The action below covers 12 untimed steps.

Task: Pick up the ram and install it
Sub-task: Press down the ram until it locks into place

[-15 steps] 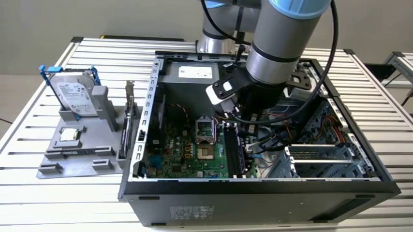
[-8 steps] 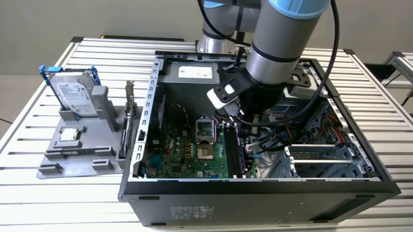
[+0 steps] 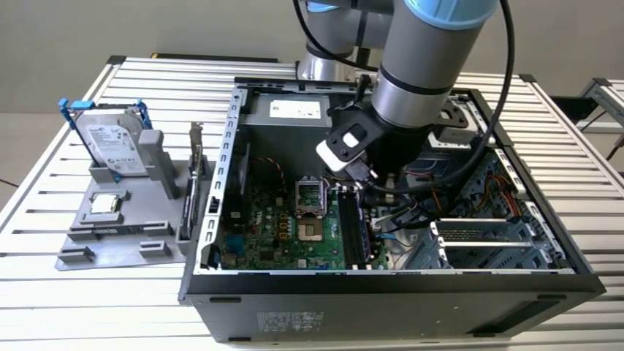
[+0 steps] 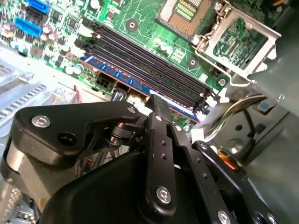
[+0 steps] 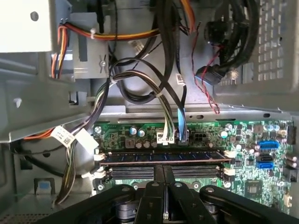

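The ram (image 5: pixel 163 156) is a long bluish circuit-board strip standing in the outermost black motherboard slot; in the second wrist view the ram (image 4: pixel 122 77) runs alongside the empty black slots (image 4: pixel 149 63). My gripper (image 5: pixel 164 173) is low inside the case, its two black fingers pressed together with nothing between them. Its tip (image 4: pixel 156 99) sits right at the ram's upper edge near mid-length; I cannot tell if it touches. In the exterior view the arm's wrist (image 3: pixel 390 139) reaches down into the open computer case (image 3: pixel 234 146) over the slots.
Cable bundles (image 5: pixel 163 93) hang close above the ram. The processor socket (image 4: pixel 187 14) stands open beside the slots. Left of the case, a grey stand (image 3: pixel 117 227) holds a silver hard drive in a blue frame (image 3: pixel 109 142) and a small square chip (image 3: pixel 105 205).
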Available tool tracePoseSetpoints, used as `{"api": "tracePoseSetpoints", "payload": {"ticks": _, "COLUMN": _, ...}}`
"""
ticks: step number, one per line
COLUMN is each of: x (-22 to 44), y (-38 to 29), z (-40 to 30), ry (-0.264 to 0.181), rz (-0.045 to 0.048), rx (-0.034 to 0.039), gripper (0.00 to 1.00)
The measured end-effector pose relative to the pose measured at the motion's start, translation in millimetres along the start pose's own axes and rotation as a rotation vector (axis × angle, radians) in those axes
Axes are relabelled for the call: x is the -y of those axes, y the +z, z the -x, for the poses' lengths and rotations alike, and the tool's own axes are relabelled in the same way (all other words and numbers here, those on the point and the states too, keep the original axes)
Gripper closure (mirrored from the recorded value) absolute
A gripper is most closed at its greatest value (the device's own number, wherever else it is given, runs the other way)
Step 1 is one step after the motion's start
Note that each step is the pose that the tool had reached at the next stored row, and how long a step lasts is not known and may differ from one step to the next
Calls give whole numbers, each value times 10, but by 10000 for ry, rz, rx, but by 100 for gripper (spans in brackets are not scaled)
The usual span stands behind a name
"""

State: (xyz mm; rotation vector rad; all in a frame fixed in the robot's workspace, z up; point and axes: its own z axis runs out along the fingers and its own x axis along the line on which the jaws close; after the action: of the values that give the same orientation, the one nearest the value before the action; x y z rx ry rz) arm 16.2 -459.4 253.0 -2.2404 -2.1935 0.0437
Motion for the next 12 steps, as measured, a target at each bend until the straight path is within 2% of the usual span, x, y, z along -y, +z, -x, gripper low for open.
{"api": "tracePoseSetpoints", "payload": {"ticks": 7, "x": 0, "y": 11, "z": -9, "ry": -831, "rz": 13, "rx": 9, "gripper": 100}}
{"api": "tracePoseSetpoints", "payload": {"ticks": 12, "x": 0, "y": 13, "z": -20, "ry": -828, "rz": 11, "rx": 9, "gripper": 100}}
